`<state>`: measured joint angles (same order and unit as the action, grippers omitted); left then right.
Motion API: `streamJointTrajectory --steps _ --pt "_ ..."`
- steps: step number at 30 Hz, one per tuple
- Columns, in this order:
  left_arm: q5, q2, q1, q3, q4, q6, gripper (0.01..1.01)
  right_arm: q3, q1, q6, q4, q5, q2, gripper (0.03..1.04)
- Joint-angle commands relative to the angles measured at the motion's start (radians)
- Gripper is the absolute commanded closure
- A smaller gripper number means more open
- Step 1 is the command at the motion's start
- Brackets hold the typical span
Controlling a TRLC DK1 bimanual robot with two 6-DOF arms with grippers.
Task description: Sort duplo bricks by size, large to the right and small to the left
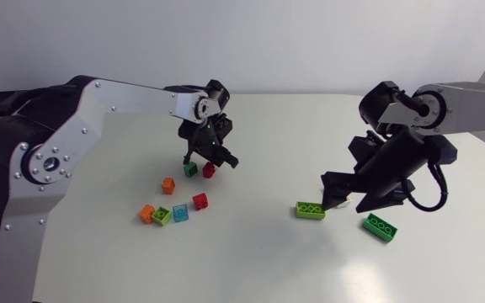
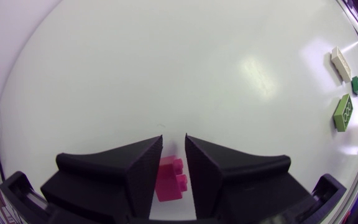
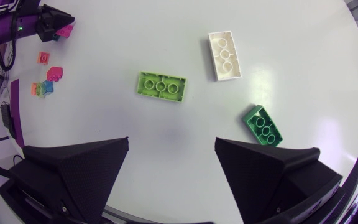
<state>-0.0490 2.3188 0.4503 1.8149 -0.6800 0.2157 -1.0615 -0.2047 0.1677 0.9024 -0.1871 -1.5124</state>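
Observation:
My left gripper point(image 1: 210, 162) point(image 2: 174, 140) is shut on a small pink brick point(image 2: 171, 179) point(image 1: 210, 170), right beside a small green brick point(image 1: 190, 169). Several more small bricks lie in front of it: orange-red point(image 1: 168, 186), red point(image 1: 199, 200), and an orange, green and cyan cluster point(image 1: 163, 215). My right gripper point(image 1: 352, 202) point(image 3: 171, 143) hangs open and holds nothing. Ahead of it lie a large light green brick point(image 3: 161, 86) point(image 1: 311, 209), a large white brick point(image 3: 224, 55) and a large dark green brick point(image 3: 261, 125) point(image 1: 380, 227).
The white table point(image 1: 259, 261) is bare at the front and through the middle. The three large bricks also show far off beside my left gripper in its wrist view, the light green one point(image 2: 343, 112) nearest.

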Motion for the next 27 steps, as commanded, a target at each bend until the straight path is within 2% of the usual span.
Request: streamJointTrajectory --steps 1,8,14,20,23,27 --pt "0.0 -0.019 -0.019 -0.051 -0.009 -0.004 0.756 0.028 -0.001 0.0 -0.003 -0.005 -0.014 0.07" --pt "0.003 -0.101 -0.067 -0.21 0.042 0.014 0.756 0.041 -0.018 0.012 0.001 -0.005 0.011 0.07" --pt "0.008 -0.231 -0.062 -0.408 0.108 0.044 0.756 0.047 -0.025 0.018 0.009 -0.005 0.032 0.07" --pt "0.015 -0.355 -0.035 -0.554 0.112 0.051 0.754 0.057 -0.033 0.023 0.009 -0.005 0.041 0.07" --pt "0.015 -0.397 -0.038 -0.534 0.112 0.051 0.752 0.055 -0.035 0.023 0.009 -0.005 0.043 0.07" --pt "0.015 -0.354 -0.076 -0.373 0.099 0.008 0.72 0.055 -0.035 0.024 0.007 -0.005 0.043 0.07"
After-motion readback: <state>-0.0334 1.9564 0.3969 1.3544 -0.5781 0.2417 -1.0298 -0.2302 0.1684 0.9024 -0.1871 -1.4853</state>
